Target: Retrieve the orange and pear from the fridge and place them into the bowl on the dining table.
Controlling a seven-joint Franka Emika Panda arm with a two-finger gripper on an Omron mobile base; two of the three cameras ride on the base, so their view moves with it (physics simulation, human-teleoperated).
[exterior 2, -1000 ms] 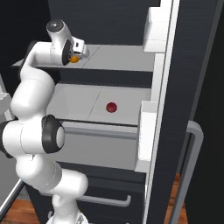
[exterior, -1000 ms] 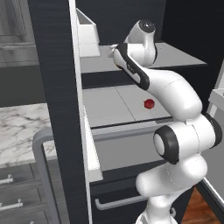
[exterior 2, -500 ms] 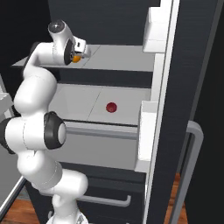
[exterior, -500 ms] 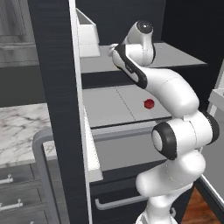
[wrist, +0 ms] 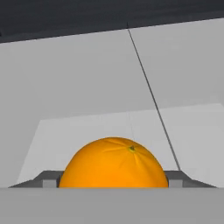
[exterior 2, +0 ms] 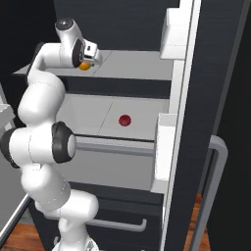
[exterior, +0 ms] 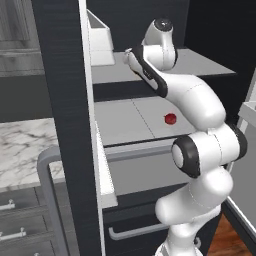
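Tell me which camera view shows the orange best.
The hand view: the orange sits large and close at its bottom. The right base view shows a small orange patch under the pincer on the fridge's upper shelf.

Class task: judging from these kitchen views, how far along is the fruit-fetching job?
Done: the fridge is open and the arm has reached its upper shelf. In hand: the claw sits around the orange, which still rests on the shelf. Left: lifting the orange, finding the pear, and carrying both to the bowl.

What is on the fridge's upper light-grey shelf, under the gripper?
A small bright-orange ball, the orange, sits on the upper shelf between the gripper fingers. Its lower part is hidden; no pear is visible there.
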